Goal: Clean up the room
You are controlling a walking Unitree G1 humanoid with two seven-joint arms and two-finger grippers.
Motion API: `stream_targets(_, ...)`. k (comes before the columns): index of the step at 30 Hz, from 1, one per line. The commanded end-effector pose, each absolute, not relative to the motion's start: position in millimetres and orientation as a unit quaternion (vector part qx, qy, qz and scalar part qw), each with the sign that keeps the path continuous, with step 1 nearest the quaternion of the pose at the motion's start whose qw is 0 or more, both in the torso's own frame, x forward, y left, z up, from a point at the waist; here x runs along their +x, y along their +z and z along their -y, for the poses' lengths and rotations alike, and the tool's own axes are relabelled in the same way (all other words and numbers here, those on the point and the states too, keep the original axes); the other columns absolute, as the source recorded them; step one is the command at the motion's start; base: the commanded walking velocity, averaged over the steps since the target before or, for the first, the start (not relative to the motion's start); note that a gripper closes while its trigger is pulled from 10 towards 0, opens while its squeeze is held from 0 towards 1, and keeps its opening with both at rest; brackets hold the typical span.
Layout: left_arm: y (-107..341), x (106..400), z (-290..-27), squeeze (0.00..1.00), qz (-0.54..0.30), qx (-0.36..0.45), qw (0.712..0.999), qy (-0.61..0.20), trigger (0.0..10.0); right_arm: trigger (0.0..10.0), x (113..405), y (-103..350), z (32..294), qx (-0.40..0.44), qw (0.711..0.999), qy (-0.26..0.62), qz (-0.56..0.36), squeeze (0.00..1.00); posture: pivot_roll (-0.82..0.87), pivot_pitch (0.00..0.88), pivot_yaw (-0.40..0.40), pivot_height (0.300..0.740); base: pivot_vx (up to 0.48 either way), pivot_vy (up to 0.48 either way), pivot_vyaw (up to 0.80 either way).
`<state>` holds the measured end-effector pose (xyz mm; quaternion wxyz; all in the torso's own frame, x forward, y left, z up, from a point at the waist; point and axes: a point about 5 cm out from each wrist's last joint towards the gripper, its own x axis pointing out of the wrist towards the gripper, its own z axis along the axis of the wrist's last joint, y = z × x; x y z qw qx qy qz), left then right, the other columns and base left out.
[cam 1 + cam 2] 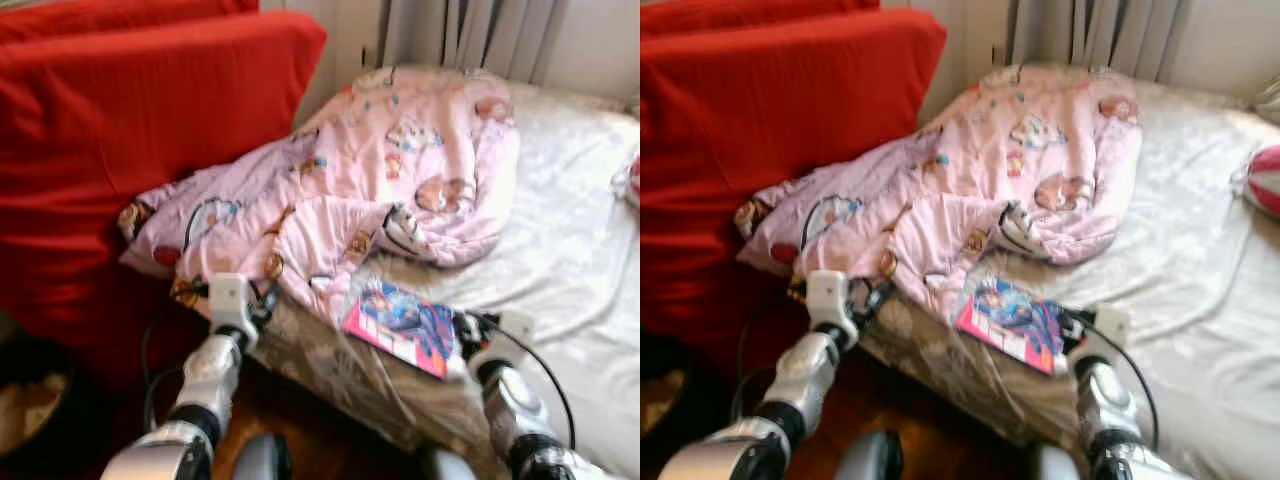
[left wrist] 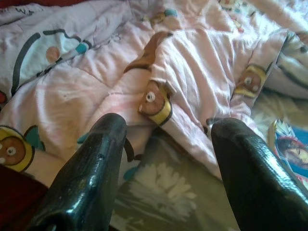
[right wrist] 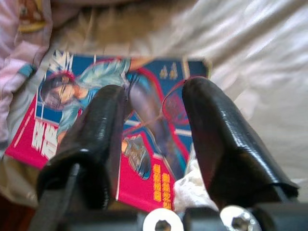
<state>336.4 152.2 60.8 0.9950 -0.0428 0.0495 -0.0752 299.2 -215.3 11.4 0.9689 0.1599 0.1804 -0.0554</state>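
right gripper (image 3: pixel 151 113): fingers spread apart, holding nothing, hovering over the book's cover at the near edge of the bed; the head view puts it just beside the book's right edge.
left gripper (image 2: pixel 166 139): fingers spread wide, nothing between them, aimed at the lower hem of the quilt where it meets the floral sheet; near the bed corner by the red cushion.
book (image 1: pixel 402 326): flat, glossy red-and-blue cover with a printed figure, lying on the bed's near edge, one corner touching or tucked just under the quilt hem.
quilt (image 1: pixel 380 180): pink, cartoon-printed, bunched in a heap across the bed's left half, draped toward the red cushion (image 1: pixel 130 140).
bed (image 1: pixel 570 250): pale shiny sheet, wrinkled, bare on the right side.
step in hand: likely picking up the book with the right gripper.
how to do it well: book lies flat on soft bedding, so a top-down pinch will likely slide; better to come at the free edge near the bed's rim, get one finger under, close on the spine or edge, lift clear of the quilt corner.
hard to make out: red-and-white thing (image 1: pixel 1265 180) at the far right, cut off by the frame, unidentifiable; head views blurred; floor below the bed dark; cover text unreadable.
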Motion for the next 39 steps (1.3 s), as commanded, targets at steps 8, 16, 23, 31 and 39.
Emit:
stream_targets(8,58.0,334.4,-144.8,0.00,-0.054,-0.045,0.994,-0.087,10.0,10.0,305.3,15.9,222.1,0.177,0.961,-0.069,-0.200,1.00,0.07,0.000,0.059,0.587,0.000,0.000,0.00)
stream_targets(16,58.6,334.9,-146.5,0.00,-0.054,-0.046,0.994,-0.087,10.0,10.0,308.5,15.5,219.7,0.252,0.939,-0.101,-0.213,1.00,0.09,0.000,0.065,0.587,0.000,0.000,0.00)
stream_targets(23,59.5,335.4,-145.3,0.00,-0.052,-0.050,0.993,-0.091,10.0,10.0,305.1,9.0,216.3,0.255,0.928,-0.115,-0.246,1.00,0.11,0.000,0.065,0.587,0.000,0.000,0.00)
stream_targets(31,66.6,338.7,-145.7,0.00,-0.036,-0.056,0.993,-0.101,10.0,10.0,302.7,7.9,218.9,0.233,0.935,-0.114,-0.241,0.00,0.13,0.000,0.061,0.587,0.000,0.000,0.00)
stream_targets(39,62.6,329.4,-150.3,0.00,-0.016,-0.062,0.993,-0.098,10.0,10.0,300.9,11.8,230.0,0.226,0.943,-0.138,-0.203,0.00,0.15,0.046,0.034,0.587,0.000,0.000,0.00)
